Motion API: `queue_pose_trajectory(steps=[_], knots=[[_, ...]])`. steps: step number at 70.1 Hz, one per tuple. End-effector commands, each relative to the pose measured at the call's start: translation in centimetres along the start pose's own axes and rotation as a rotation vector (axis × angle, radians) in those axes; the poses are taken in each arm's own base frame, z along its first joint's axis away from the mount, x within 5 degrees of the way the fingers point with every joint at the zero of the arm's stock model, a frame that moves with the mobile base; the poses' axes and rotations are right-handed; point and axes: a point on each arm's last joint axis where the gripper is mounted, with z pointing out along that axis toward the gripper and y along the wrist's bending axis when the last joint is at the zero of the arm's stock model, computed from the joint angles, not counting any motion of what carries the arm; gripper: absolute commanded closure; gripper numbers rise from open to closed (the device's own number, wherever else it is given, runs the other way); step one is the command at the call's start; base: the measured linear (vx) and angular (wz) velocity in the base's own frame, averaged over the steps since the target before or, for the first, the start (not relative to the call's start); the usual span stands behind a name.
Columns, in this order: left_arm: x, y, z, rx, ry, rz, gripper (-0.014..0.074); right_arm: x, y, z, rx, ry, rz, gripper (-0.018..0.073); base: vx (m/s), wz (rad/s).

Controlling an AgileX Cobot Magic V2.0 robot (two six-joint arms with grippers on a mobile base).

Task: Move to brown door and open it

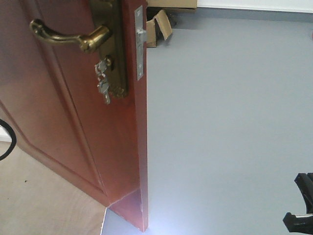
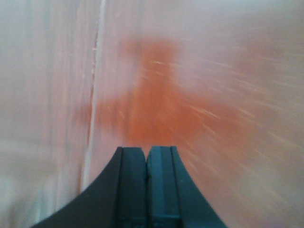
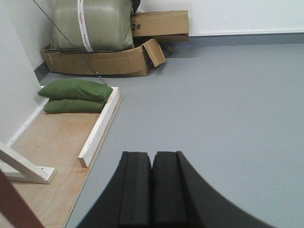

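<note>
Exterior front-facing: one brown door (image 1: 63, 127).

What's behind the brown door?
Past the open edge of the brown door the front view shows grey floor and a cardboard box near the far wall. Anything straight behind the door panel is covered by it.

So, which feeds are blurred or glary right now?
Left wrist view: the brown door is a streaked blur, only the left gripper looks sharp. Front view: bright glare on the grey floor at the door's foot. Right wrist view: clear.
</note>
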Motion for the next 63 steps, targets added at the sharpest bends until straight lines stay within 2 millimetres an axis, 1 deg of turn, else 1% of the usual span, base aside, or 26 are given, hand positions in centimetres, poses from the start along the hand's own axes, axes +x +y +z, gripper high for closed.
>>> queue_pose_trajectory(steps=[1,63], knots=[[-1.79,-0.77,-0.62,0.036,-0.081,-0.096,0.0580,-0.72,-0.03,-0.11,0.003,-0.094,-0.016,0.0559,0.15,-0.05],[-1.79,-0.77,-0.62,0.036,-0.081,-0.095,0.0580,-0.72,-0.03,-0.11,0.003,-0.094,-0.016,0.0559,0.19,-0.02]])
